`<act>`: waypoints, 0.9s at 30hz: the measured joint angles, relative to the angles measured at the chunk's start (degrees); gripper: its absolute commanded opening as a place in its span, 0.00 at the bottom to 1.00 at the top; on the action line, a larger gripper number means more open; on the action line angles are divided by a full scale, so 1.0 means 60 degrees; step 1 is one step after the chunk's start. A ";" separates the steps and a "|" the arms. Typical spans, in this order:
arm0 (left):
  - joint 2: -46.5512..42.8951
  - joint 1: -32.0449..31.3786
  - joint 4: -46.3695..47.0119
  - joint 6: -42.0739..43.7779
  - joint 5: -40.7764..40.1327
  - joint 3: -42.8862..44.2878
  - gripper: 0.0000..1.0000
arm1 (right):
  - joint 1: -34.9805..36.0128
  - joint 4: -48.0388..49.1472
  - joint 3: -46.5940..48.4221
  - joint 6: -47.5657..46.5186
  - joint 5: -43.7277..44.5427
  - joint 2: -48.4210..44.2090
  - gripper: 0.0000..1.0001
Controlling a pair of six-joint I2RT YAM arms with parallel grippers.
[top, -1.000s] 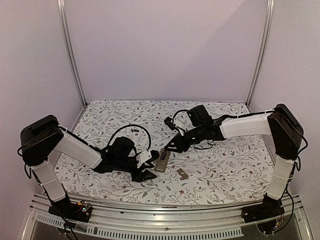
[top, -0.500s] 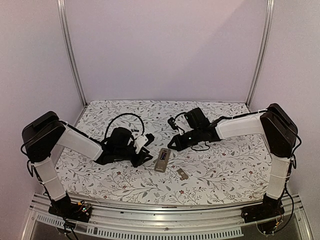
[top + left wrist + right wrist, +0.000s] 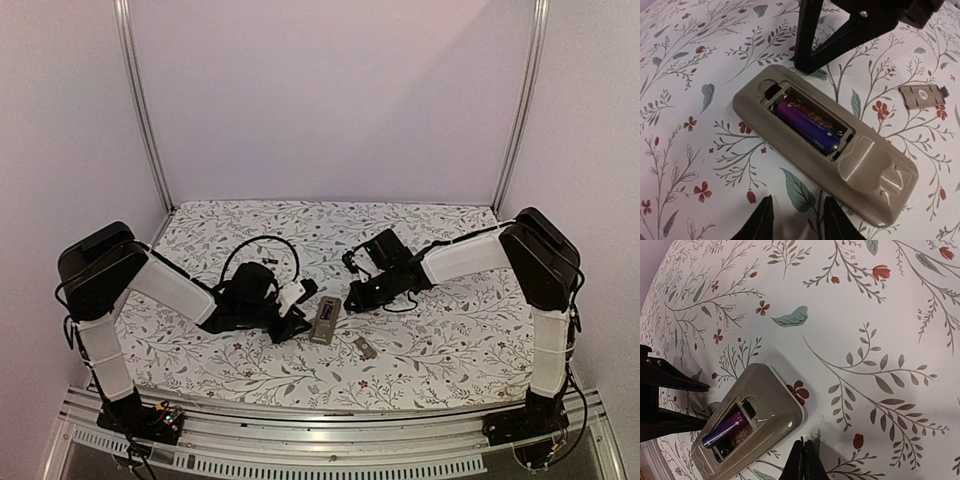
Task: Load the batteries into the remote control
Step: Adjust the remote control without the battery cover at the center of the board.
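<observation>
The remote control (image 3: 326, 320) lies back-up on the flowered cloth, its tan-grey back showing in the left wrist view (image 3: 840, 150) and the right wrist view (image 3: 760, 410). Its battery recess is uncovered and holds one purple battery (image 3: 807, 124), which also shows in the right wrist view (image 3: 724, 430). The slot beside it looks dark. My left gripper (image 3: 303, 308) is open and empty just left of the remote; its fingertips straddle bare cloth (image 3: 797, 222). My right gripper (image 3: 351, 297) is shut and empty (image 3: 804, 460), tips on the cloth beside the remote's far end.
The small flat tan-grey cover piece (image 3: 364, 347) lies loose on the cloth to the right of the remote, and it also shows in the left wrist view (image 3: 922, 96). Metal frame posts stand at the back corners. A metal rail runs along the near edge.
My left gripper drew back from the remote, then came in again at its left side. My right gripper backed off slightly to the right. The remote has not moved.
</observation>
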 measured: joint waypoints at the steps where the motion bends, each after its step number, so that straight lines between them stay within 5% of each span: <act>1: 0.0015 -0.0007 0.0011 0.0007 0.0047 0.0007 0.34 | 0.0000 0.0000 0.0033 0.0000 -0.0029 0.0025 0.01; 15: 0.0168 -0.0240 0.0131 0.0073 0.0412 0.0106 0.35 | -0.0040 -0.0055 0.0616 -0.0142 -0.0193 0.0412 0.03; 27: 0.0138 -0.0076 0.0124 0.0117 -0.0091 0.0106 0.34 | 0.0397 0.0171 0.0459 -0.1392 -0.0918 -0.0590 0.28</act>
